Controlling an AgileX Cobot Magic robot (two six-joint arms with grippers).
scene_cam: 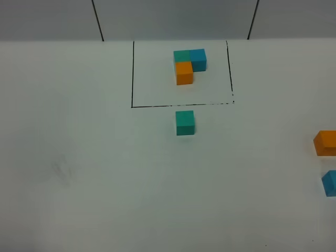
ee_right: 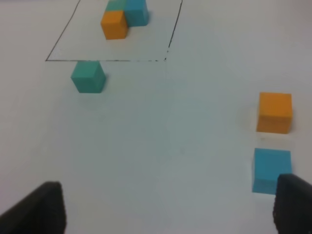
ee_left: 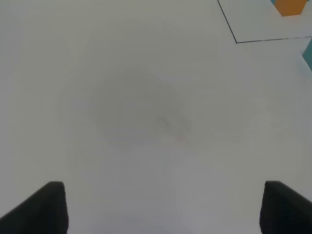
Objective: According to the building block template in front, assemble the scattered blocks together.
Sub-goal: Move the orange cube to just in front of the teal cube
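Observation:
The building block template (scene_cam: 184,72) is an L of teal, blue and orange cubes inside a black outline (scene_cam: 132,73) at the back centre; it also shows in the right wrist view (ee_right: 114,24). The loose teal cube (scene_cam: 185,123) (ee_right: 88,76) sits just in front of the outline. The loose orange cube (scene_cam: 325,143) (ee_right: 275,112) and the loose light blue cube (scene_cam: 329,183) (ee_right: 271,169) lie at the far right edge. My left gripper (ee_left: 161,209) is open over bare table. My right gripper (ee_right: 168,209) is open, one finger (ee_right: 292,204) near the blue cube. Neither gripper shows in the exterior high view.
The white table (scene_cam: 105,184) has a back edge against a grey wall (scene_cam: 173,18). The left wrist view catches the outline's corner (ee_left: 236,41), the template's orange cube (ee_left: 291,7) and an edge of the loose teal cube (ee_left: 308,53).

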